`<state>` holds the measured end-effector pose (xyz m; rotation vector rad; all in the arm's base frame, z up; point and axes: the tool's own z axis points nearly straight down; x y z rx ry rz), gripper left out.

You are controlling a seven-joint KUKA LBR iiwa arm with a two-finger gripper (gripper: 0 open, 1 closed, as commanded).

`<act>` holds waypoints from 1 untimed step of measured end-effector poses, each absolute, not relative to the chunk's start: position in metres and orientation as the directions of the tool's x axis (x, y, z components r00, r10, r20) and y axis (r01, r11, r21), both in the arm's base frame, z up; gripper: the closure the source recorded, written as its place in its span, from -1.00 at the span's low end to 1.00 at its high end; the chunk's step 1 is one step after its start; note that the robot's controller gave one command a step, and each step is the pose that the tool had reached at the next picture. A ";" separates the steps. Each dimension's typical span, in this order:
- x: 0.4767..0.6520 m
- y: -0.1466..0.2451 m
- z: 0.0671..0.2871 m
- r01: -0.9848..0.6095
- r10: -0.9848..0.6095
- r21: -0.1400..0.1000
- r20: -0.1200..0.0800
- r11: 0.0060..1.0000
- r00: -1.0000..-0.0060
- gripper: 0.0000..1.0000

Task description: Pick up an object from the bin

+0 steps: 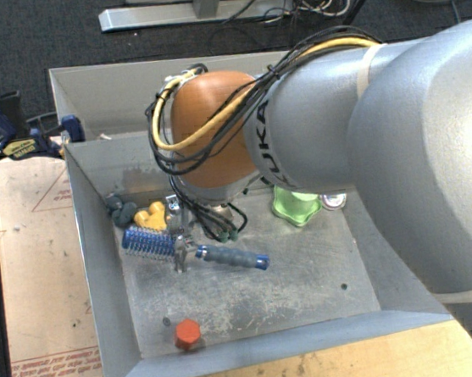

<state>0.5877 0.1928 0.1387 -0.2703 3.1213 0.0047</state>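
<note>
While my gripper (181,248) hangs low in the left half of the grey bin (276,302), its tip sits right at the neck of a blue hairbrush (150,242), where the bristled head meets the handle that runs off toward the bin's middle. Whether my jaws are apart, together or clamped on that neck I cannot tell; my own wrist and cables hide too much. The brush lies flat on the floor, so I judge that nothing has been lifted yet. The reach down looks done, the grasp is unconfirmed, and the raise out of the bin is left to do. Just beyond the brush head lie a yellow toy (150,214) and a dark grey-blue piece (120,209). A green translucent thing (296,205) sits toward the back right, and a small orange-red block (186,334) lies well apart near the front wall.
</note>
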 end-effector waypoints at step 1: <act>0.588 0.193 0.157 -0.173 -0.173 0.001 -0.004 0.985 -0.985 1.00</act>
